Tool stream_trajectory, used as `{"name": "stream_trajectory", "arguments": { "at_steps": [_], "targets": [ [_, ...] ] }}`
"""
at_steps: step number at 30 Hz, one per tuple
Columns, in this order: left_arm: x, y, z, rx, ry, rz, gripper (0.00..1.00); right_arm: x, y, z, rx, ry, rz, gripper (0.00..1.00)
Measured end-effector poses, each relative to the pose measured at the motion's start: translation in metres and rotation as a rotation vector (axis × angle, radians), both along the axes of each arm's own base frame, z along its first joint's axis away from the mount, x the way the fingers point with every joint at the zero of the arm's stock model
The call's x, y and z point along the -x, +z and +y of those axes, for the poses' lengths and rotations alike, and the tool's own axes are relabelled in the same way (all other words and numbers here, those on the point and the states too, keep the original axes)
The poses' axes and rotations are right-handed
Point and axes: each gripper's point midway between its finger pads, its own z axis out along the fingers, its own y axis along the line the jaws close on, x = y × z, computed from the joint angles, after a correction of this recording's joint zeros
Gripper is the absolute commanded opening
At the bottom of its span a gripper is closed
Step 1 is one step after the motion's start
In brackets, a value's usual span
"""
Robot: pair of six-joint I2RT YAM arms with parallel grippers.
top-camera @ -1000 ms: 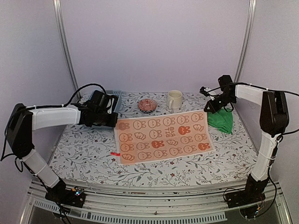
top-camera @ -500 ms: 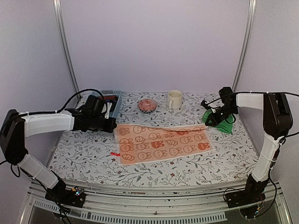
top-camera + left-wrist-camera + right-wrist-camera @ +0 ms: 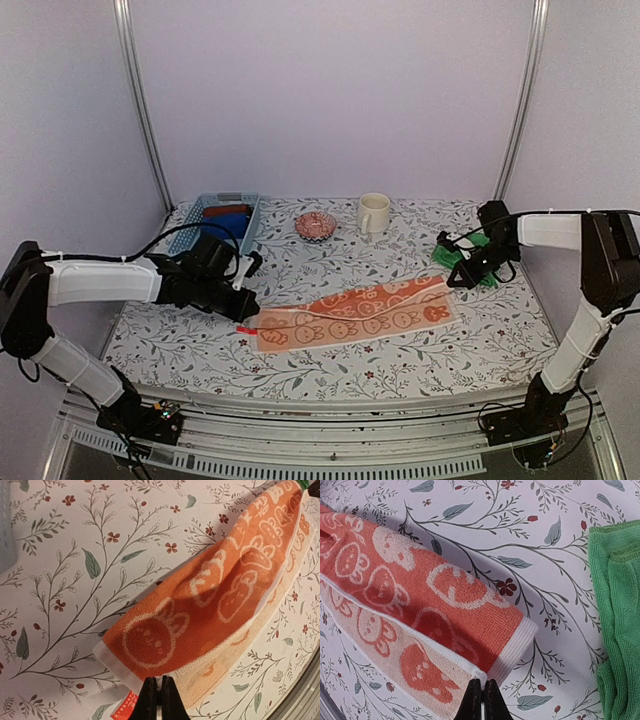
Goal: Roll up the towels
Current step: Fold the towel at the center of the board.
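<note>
the flowered table (image 3: 170, 345) spreads under both of my pincers. my left arm (image 3: 100, 280) reaches low and nearly level from its bent elbow out toward the middle, wrist dipped to the cloth. my right arm (image 3: 600, 260) stands tall from its base, folds at the elbow and runs inward, its wrist also tipped down.

the orange towel (image 3: 360, 315) stretches between my two pincers as a long narrow band, doubled lengthwise. its upper layer lies over a paler lower layer that peeks out along the side nearer my bases. my left pincer (image 3: 160, 695) is clenched on the towel's left end, tips pressed together on the white-edged corner of the folded layer, low against the table. my right pincer (image 3: 482, 695) is clenched the same way on the right end, nipping the corner where the white hem turns.

the green towel (image 3: 615, 605) lies crumpled just outside my right pincer, near the orange end but apart from it. a blue basket (image 3: 222, 215) sits well beyond my left pincer at the back of the table, with dark cloth inside. a cream mug (image 3: 373, 213) and a small patterned bowl (image 3: 316, 225) stand far behind the stretch between my pincers. a red tag (image 3: 127, 711) pokes out of the hem right beside my left tips.
</note>
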Motion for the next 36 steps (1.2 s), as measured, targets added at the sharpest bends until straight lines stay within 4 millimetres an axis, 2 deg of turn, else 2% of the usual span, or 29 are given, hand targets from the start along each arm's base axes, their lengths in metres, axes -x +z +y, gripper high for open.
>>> {"name": "stream_trajectory", "arguments": {
  "at_steps": [3, 7, 10, 13, 16, 19, 22, 25, 27, 36],
  "targets": [
    [0.001, -0.002, 0.007, -0.041, 0.017, -0.010, 0.00, 0.006, 0.003, -0.002, 0.007, 0.008, -0.009, 0.03],
    [-0.014, 0.009, 0.016, -0.087, 0.053, -0.080, 0.00, 0.001, 0.013, -0.002, 0.014, 0.013, -0.039, 0.03],
    [-0.042, 0.026, 0.016, -0.105, 0.077, -0.149, 0.00, -0.017, 0.027, 0.000, 0.014, 0.013, -0.072, 0.03],
    [-0.077, 0.041, 0.017, -0.119, 0.112, -0.220, 0.00, -0.054, 0.048, 0.004, 0.004, 0.011, -0.147, 0.03],
    [-0.104, 0.046, 0.018, -0.142, 0.134, -0.263, 0.00, -0.084, 0.058, 0.008, -0.002, 0.007, -0.191, 0.03],
    [-0.117, 0.042, 0.018, -0.166, 0.135, -0.273, 0.00, -0.104, 0.050, 0.010, 0.000, 0.003, -0.191, 0.03],
    [-0.121, 0.037, 0.019, -0.186, 0.132, -0.275, 0.00, -0.117, 0.029, 0.011, 0.007, -0.001, -0.162, 0.03],
    [-0.124, 0.034, 0.023, -0.207, 0.145, -0.280, 0.00, -0.118, 0.008, 0.009, 0.024, -0.006, -0.121, 0.03],
    [-0.127, 0.033, 0.028, -0.226, 0.166, -0.289, 0.00, -0.118, 0.001, 0.008, 0.034, -0.009, -0.110, 0.03],
    [-0.146, 0.031, 0.036, -0.252, 0.246, -0.349, 0.00, -0.130, 0.009, 0.006, 0.042, -0.025, -0.152, 0.03]
  ]
}}
